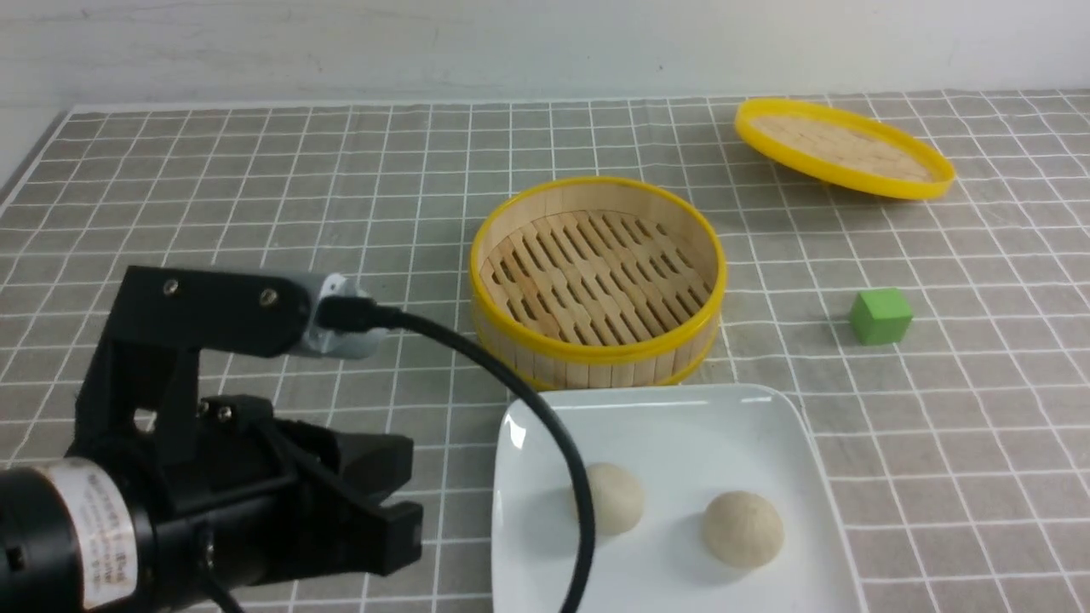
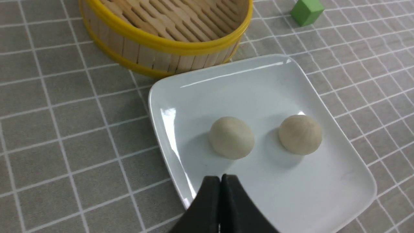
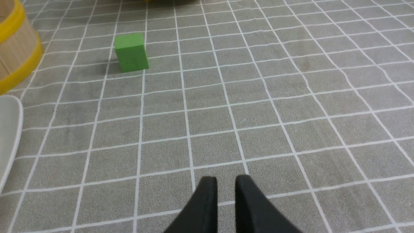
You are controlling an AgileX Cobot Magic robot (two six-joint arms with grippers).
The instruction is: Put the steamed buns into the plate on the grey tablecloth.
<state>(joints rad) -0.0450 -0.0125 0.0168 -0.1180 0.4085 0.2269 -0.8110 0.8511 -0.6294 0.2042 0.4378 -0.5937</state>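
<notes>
Two cream-white steamed buns (image 1: 609,498) (image 1: 742,528) lie side by side in the white square plate (image 1: 664,398) on the grey tablecloth (image 1: 255,170). The left wrist view shows both buns (image 2: 231,137) (image 2: 300,134) in the plate (image 2: 226,69). My left gripper (image 1: 396,502) is shut and empty, at the plate's near left, with its tips (image 2: 220,178) above the bare cloth just left of the plate. My right gripper (image 3: 225,181) hangs over bare cloth with its jaws almost together and nothing between them. It is out of the front view. The plate's edge (image 3: 13,129) shows in the right wrist view.
An empty round bamboo steamer (image 1: 596,358) with a yellow rim stands just behind the plate. Its yellow-rimmed lid (image 1: 843,146) lies tilted at the back right. A green cube (image 1: 880,316) sits right of the steamer and also shows in the right wrist view (image 3: 131,51).
</notes>
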